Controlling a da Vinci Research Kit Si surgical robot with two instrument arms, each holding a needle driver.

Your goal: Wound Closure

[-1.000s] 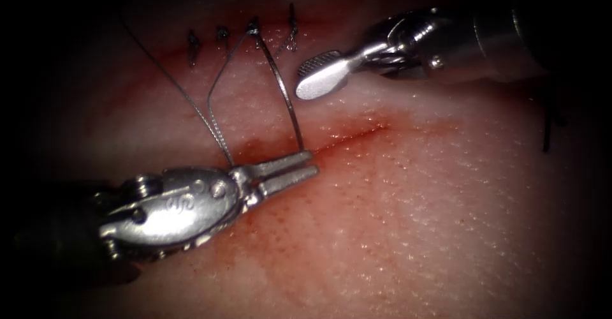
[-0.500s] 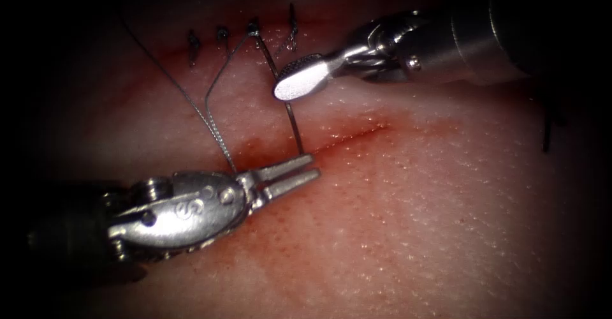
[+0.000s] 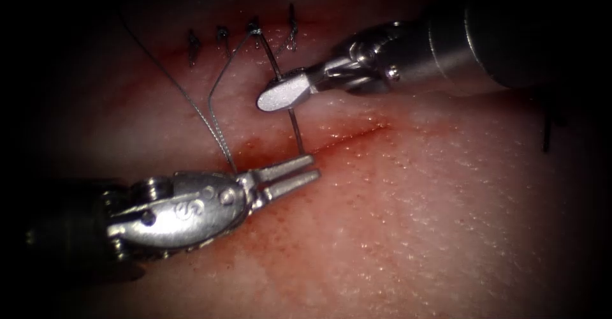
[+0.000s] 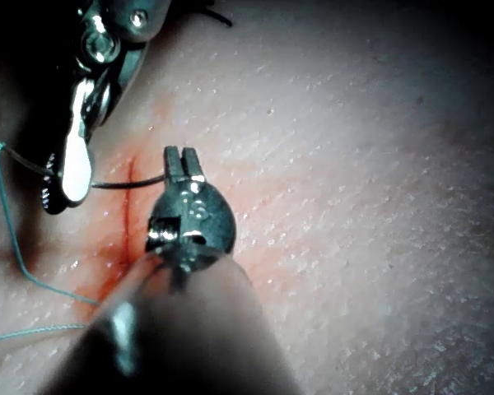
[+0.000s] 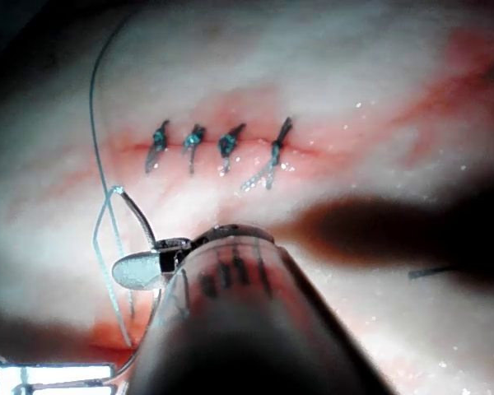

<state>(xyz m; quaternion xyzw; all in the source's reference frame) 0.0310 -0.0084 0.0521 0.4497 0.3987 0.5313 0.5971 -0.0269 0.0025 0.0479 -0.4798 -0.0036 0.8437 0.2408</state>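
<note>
A: What does the left tool [image 3: 305, 169] hold?

B: Its jaws are clenched on the needle [image 3: 294, 127] at one end, just at the cut [image 3: 347, 137]. The needle rises toward 12 o'clock, free of the tissue [image 3: 414, 217].

A: And the right tool [image 3: 280, 96]?

B: It lies across the middle of the needle; whether it grips I cannot tell. The thread [image 3: 213, 111] runs from the needle's far end, near the stitches [image 3: 223, 38], toward 6 o'clock.

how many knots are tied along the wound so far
4, in a row along the closed cut: knot one, knot two, knot three, knot four. None looks hidden.
</note>
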